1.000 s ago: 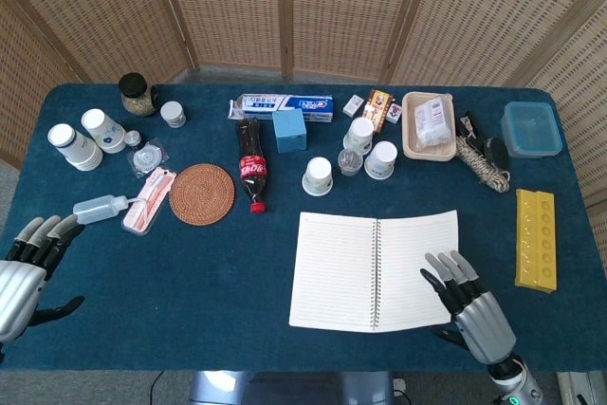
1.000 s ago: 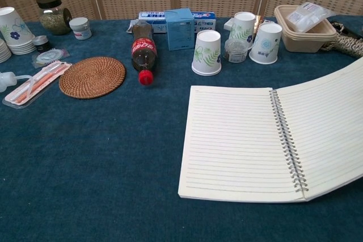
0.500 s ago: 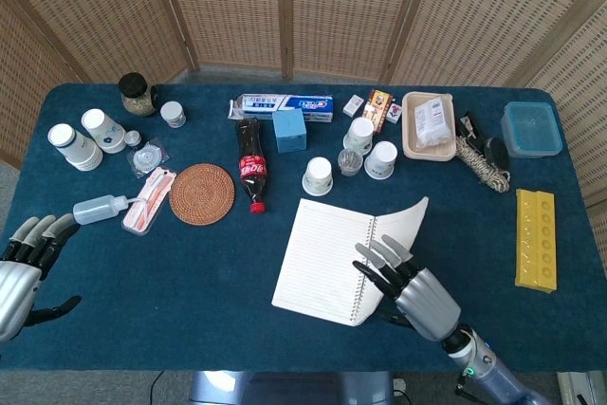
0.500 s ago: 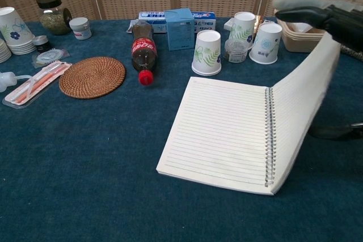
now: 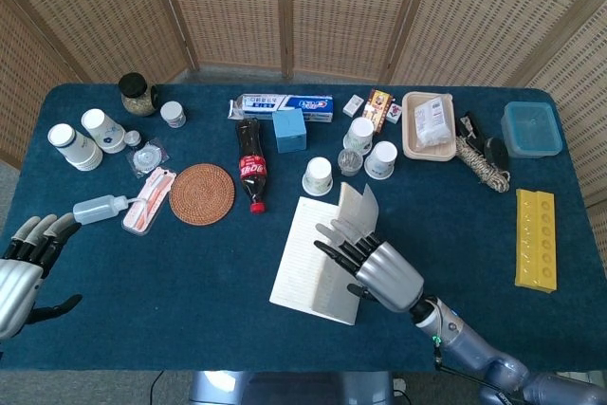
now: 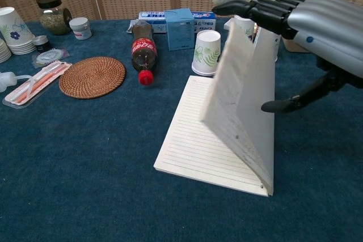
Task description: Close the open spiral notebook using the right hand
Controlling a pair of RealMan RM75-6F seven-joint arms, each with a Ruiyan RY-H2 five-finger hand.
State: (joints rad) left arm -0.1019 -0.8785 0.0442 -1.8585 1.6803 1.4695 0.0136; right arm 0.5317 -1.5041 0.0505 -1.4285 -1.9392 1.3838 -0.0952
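The spiral notebook lies at the table's near middle with its left lined page flat. Its right half stands up past vertical, leaning left over the flat page. My right hand is behind that raised half, fingers stretched flat against its back, thumb apart below; it grips nothing. My left hand hovers at the table's near left corner, fingers apart, empty, seen only in the head view.
Paper cups stand just beyond the notebook. A cola bottle and a woven coaster lie to its left. A yellow tray, a blue box and a rope sit at the right.
My right hand has swept left, pushing the notebook's right half from flat up past vertical. The notebook slid and turned a little to the left. The left hand stayed put.
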